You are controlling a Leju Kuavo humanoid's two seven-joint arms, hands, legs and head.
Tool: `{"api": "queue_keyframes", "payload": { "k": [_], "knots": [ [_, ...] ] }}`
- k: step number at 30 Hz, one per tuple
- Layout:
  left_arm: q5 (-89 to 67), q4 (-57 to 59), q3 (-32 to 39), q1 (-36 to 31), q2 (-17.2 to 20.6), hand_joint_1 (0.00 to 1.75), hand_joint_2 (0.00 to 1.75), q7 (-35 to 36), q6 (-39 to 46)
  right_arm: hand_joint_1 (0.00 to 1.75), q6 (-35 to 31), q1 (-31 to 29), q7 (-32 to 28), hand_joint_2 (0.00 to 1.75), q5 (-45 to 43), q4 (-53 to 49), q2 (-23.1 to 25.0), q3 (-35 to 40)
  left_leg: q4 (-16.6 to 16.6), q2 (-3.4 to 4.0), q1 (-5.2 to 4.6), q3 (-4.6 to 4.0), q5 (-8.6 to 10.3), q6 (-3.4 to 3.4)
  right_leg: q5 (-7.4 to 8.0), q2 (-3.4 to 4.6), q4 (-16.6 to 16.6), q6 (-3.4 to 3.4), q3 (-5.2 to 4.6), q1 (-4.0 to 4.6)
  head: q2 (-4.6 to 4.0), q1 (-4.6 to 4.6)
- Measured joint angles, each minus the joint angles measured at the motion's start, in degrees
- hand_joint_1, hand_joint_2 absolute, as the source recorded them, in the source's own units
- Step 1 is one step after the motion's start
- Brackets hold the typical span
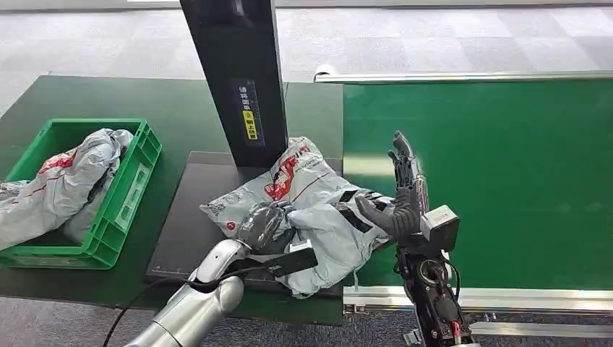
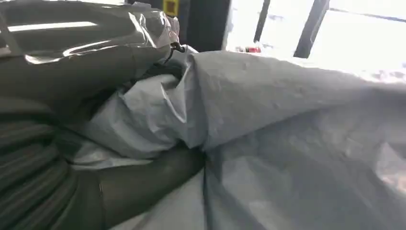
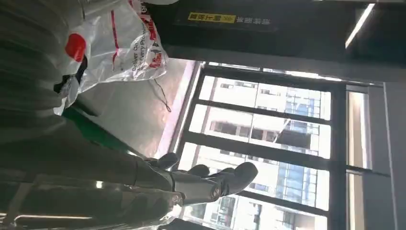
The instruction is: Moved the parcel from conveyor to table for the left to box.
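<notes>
Grey and crinkly, the parcel (image 1: 303, 210) lies on the dark mat (image 1: 188, 217) of the table (image 1: 173, 108), with one side hanging over the mat's right edge onto the green belt (image 1: 506, 181). We see red print on its plastic skin. Our left hand (image 1: 266, 225) rests on top of the parcel, near the mat's front edge, and its fingers (image 2: 143, 184) curl into the soft folds and hold it. Our right hand (image 1: 400, 195) stands just beside the parcel on the belt's left edge. Its fingers (image 1: 401, 155) point straight up and are spread wide, holding nothing, and its thumb touches the parcel's side. In the right wrist view these fingers (image 3: 206, 179) stretch out in front of big windows.

A black post (image 1: 235, 72) with a yellow sticker stands at the mat's back edge, right behind the parcel. A green box (image 1: 123, 195) sits at the table's left edge, well apart from the parcel, and more grey bags (image 1: 65, 181) lie inside it.
</notes>
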Motion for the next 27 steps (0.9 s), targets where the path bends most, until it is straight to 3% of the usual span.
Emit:
{"api": "queue_keyframes", "payload": {
  "k": [8,13,27],
  "knots": [
    [10.6,-9.1,3.8,3.7,1.6,1.75,1.75,-16.4,18.2,0.0,-0.6,0.7,0.6,1.75,-1.2,0.0,0.0,-0.8,0.0,0.0,0.0,-0.13,0.0,0.0,0.0,0.0,0.0,0.0,-0.14,0.0,0.0,0.02],
    [9.4,-17.2,11.9,7.1,0.5,1.75,1.75,-29.2,21.4,0.0,-1.3,0.8,0.5,1.75,-2.2,0.0,0.0,-0.8,0.0,0.03,0.0,-0.13,0.0,0.0,0.0,0.01,0.0,0.0,-0.17,0.0,0.0,0.02],
    [6.3,-39.4,25.1,11.1,-1.3,1.75,1.75,-31.4,21.4,0.0,-2.1,0.8,0.3,1.75,-3.1,0.0,0.0,-0.8,0.0,-0.01,0.0,-0.19,0.0,0.0,-0.01,0.0,0.0,0.0,-0.17,0.0,0.0,0.0]
  ]
}}
